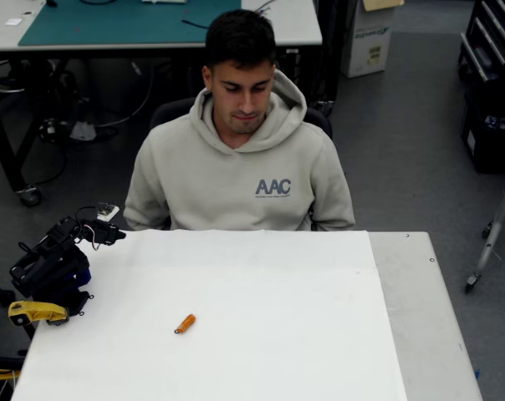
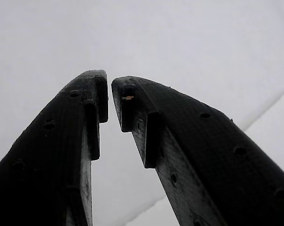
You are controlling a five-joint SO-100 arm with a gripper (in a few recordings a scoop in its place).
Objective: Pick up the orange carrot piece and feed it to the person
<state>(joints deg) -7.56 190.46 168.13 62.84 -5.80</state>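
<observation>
While the tool point(image 2: 109, 101) sits nearly closed, empty, white table point(image 1: 278, 334) fronts grey floor point(image 1: 403, 125).

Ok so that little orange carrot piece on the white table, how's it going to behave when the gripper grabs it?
The orange carrot piece looks stubby and rounded, lying flat on the smooth white table, so a nudge could probably roll or skid it. It seems small, so likely light and fairly stiff. The gripper fingertips are narrow and nearly closed, so an off-centre pinch might squirt it out.
</observation>
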